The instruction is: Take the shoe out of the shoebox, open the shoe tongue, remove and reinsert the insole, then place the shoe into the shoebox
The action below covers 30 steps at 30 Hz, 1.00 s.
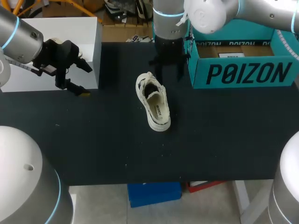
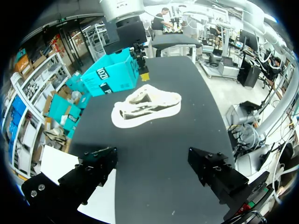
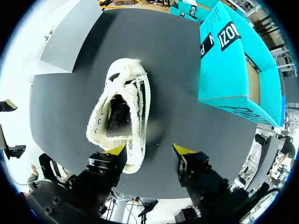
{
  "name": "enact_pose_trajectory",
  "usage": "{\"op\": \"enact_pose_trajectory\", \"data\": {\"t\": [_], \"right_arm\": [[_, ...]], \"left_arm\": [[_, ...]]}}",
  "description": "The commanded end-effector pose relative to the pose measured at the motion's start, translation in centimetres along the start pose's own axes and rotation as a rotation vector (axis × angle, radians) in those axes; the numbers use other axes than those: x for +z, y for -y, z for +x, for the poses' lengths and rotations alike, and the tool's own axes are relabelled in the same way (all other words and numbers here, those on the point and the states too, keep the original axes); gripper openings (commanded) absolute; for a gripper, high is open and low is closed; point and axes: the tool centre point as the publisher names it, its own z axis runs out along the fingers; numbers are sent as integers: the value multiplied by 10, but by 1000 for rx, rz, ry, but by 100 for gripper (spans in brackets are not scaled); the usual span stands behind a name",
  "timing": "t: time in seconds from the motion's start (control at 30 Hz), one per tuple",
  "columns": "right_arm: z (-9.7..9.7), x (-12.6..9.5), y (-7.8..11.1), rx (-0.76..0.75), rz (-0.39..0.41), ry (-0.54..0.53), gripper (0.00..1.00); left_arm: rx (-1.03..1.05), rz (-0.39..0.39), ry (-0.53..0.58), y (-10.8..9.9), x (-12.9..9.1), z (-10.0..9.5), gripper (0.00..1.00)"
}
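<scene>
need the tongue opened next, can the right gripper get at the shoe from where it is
Probably yes. The right gripper hangs open close above one end of the shoe, with nothing between them. The shoebox stands off to the side, apart from the shoe, so it should not block the way.

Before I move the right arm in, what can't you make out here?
- Insole: the shoe mouth is dark in the right wrist view and too small in the head view, so in or out, cannot tell.
- Shoebox floor: head view, hidden by its front wall and my right arm.
- Shoe's near end: right wrist view, partly covered by the right gripper.
</scene>
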Motion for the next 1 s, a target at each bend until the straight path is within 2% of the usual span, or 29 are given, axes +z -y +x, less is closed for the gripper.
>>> {"op": "enact_pose_trajectory", "data": {"t": [0.03, 0.53, 0.63, 1.0], "right_arm": [[5, 12, -9, -3, 24, -5, 49], [8, 32, -13, -4, 50, -32, 48], [9, 35, -12, -5, 51, -36, 44], [8, 50, -8, -7, 58, -51, 47]], "left_arm": [[2, 1, 4, -1, 0, 1, 100], [2, 1, 4, -1, 0, 1, 100], [2, 1, 4, -1, 0, 1, 100], [2, 1, 4, -1, 0, 1, 100]]}}
